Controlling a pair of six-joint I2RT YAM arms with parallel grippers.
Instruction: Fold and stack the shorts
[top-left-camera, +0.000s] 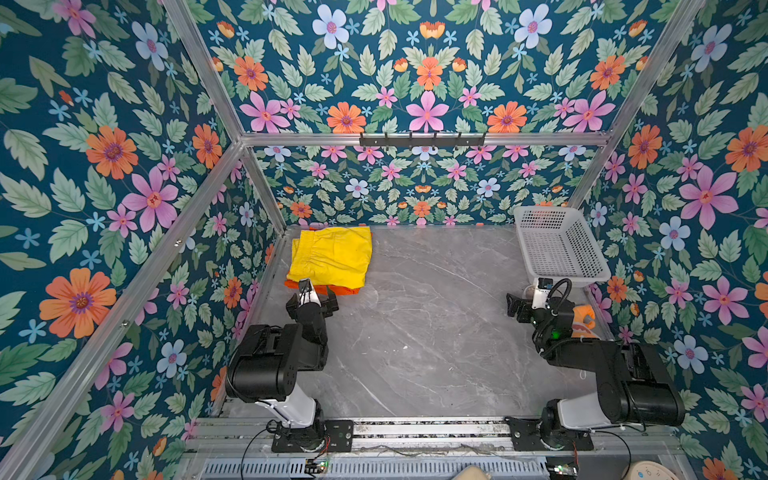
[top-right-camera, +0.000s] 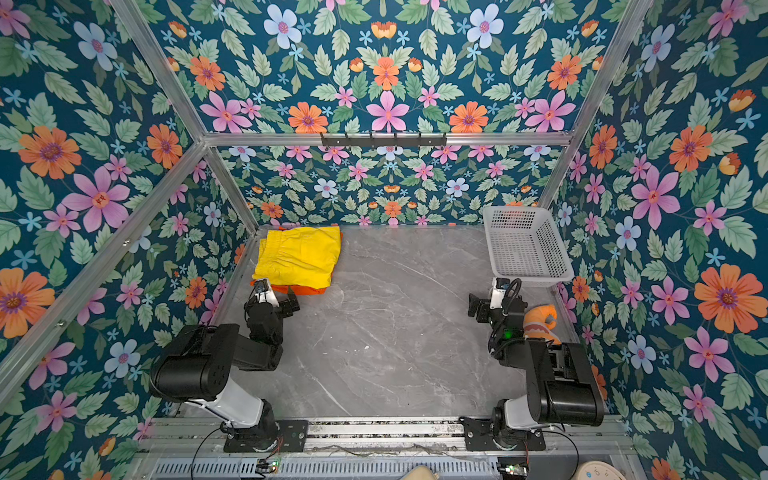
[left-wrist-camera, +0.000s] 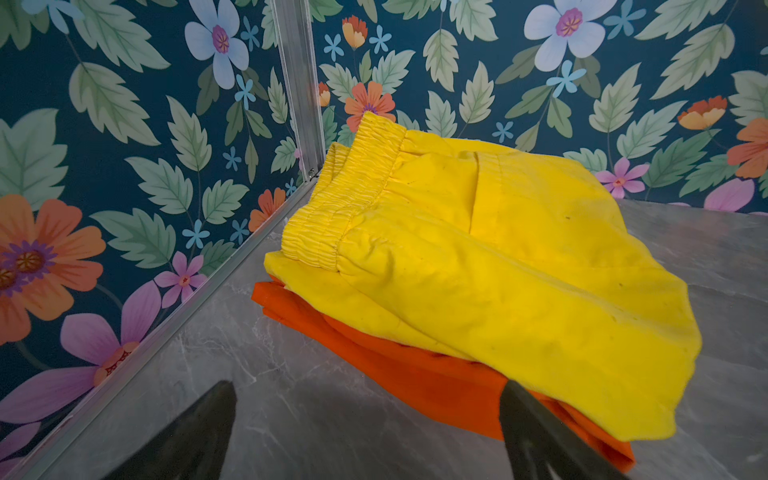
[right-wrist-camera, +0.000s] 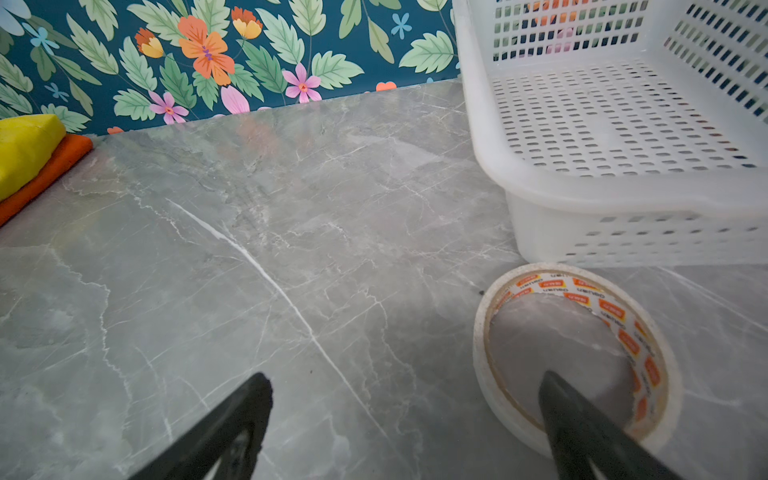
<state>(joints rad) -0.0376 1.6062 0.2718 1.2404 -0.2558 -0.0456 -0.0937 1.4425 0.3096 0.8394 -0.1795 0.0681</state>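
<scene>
Left gripper (left-wrist-camera: 368, 388) and right gripper (right-wrist-camera: 405, 376) stand open, empty. Yellow shorts (left-wrist-camera: 498, 270) lie on orange shorts (left-wrist-camera: 415, 386): soft, light cloth, probably best pinched at a folded edge.

My grey marble table (top-left-camera: 415, 340) bears orange shorts (left-wrist-camera: 415, 382) folded flat in its far left corner, a white basket (top-left-camera: 540, 226) in the far right corner, a tape roll (right-wrist-camera: 484, 365) just beside the basket, and a plush toy (top-left-camera: 584, 316) near the right edge.

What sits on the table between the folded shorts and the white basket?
Nothing: only bare grey table lies between the stacked shorts and the basket, as both top views show.
</scene>
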